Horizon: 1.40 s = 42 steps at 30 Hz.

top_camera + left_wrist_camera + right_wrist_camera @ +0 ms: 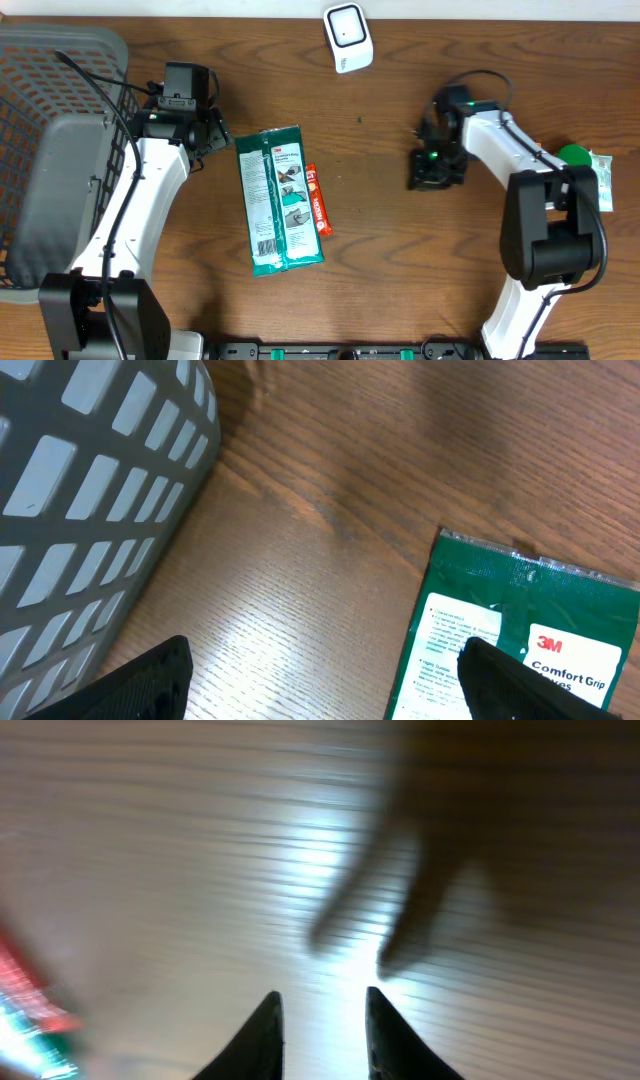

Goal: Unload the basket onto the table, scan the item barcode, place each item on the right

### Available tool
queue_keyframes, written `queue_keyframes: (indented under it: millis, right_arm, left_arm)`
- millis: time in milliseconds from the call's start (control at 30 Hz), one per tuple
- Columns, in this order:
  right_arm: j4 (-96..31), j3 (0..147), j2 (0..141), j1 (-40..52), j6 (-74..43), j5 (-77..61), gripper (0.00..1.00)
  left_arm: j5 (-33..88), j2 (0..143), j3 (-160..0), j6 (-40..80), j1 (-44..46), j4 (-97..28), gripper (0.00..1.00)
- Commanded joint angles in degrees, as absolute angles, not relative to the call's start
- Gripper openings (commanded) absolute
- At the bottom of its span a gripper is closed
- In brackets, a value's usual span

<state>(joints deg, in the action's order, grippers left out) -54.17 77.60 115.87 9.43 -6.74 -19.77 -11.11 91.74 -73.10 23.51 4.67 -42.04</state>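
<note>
The left pincer (328, 655) was wide open and held nothing. The green 3M Comfort Grip pack (280, 200) lay flat on the desk (400, 260) just beside it, with a small red bar (317, 200) touching the pack's far edge. The right pincer (322, 1005) was well apart from the pack, its fingers close together with a small gap over bare desk, holding nothing.
</note>
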Motion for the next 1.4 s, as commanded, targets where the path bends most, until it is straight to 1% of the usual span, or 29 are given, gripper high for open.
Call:
queue_keyframes:
  millis: [0,100,267,333,467,667,767,867,1067,1267,1367]
  right_arm:
    - [-52.21,78.63,116.46,14.48,-7.33,-31.35,0.22]
    - [-49.91,78.63,116.46,18.50,-9.50,-31.35,0.24]
    - [-46.37,78.56,116.49,25.10,-12.16,-30.83,0.22]
    - [-44.77,78.56,116.49,27.79,-13.96,-27.88,0.20]
    - [-42.50,78.56,116.49,33.19,-18.17,-17.21,0.20]
    - [-39.03,78.56,116.49,38.89,-18.98,-12.62,0.20]
    - [-39.07,78.56,116.49,41.17,-20.88,-7.18,0.20]
    - [-39.24,78.54,116.49,42.92,-21.23,-1.04,0.20]
    - [-39.38,78.30,116.79,44.80,-21.80,5.98,0.18]
    - [-41.43,78.26,116.81,44.34,-23.46,13.17,0.19]
    - [-41.98,78.28,116.81,43.51,-23.57,13.54,0.20]
  left_arm:
    - [-12.10,91.72,-73.36,22.94,4.69,-42.19,0.85]
    - [-12.10,91.72,-73.36,22.94,4.69,-42.19,0.85]
    - [-12.10,91.72,-73.36,22.94,4.69,-42.19,0.85]
    - [-12.10,91.72,-73.36,22.94,4.69,-42.19,0.85]
    - [-12.10,91.72,-73.36,22.94,4.69,-42.19,0.85]
    - [-12.10,91.72,-73.36,22.94,4.69,-42.19,0.85]
    - [-12.10,91.72,-73.36,22.94,4.69,-42.19,0.85]
    - [-12.10,91.72,-73.36,22.94,4.69,-42.19,0.85]
    - [-12.10,91.72,-73.36,22.94,4.69,-42.19,0.85]
    - [-12.10,91.72,-73.36,22.94,4.69,-42.19,0.85]
    - [-12.10,91.72,-73.36,22.94,4.69,-42.19,0.85]
